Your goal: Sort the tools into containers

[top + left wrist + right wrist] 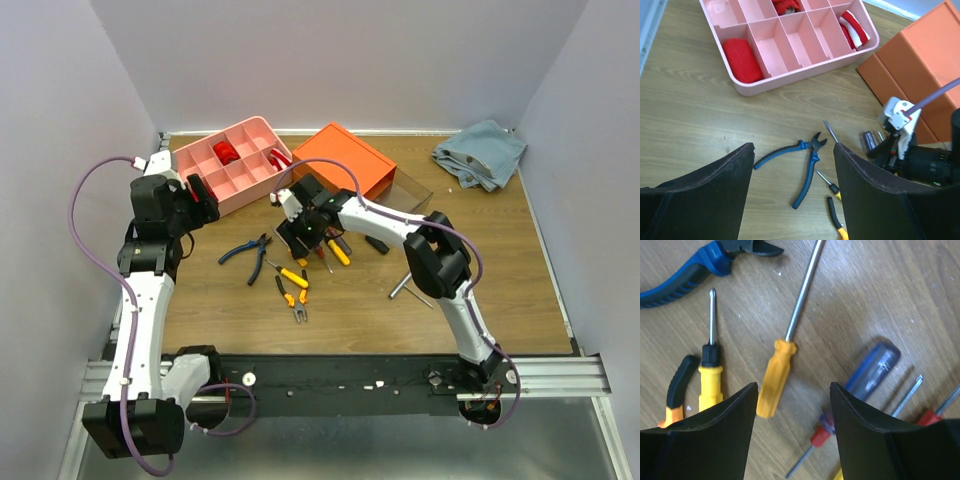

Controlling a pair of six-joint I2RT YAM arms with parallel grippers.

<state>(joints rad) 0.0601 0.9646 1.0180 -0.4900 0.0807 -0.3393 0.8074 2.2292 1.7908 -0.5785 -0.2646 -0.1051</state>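
Yellow-handled steel screwdriver (774, 379) is lying on wooden bench (865, 290) beneath wide-spread right tool (792, 390); left tool (793, 147) is hovering wide too.

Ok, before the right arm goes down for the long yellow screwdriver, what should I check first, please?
1. The right gripper is open: ok.
2. The handle of the long yellow screwdriver lies between its fingers: ok, but nearer one finger.
3. The blue-handled screwdriver is clear of the other finger: cannot tell, it lies close.
4. The pink tray has a free compartment: ok.
5. The left gripper is apart from the right gripper: ok, open by the pink tray.
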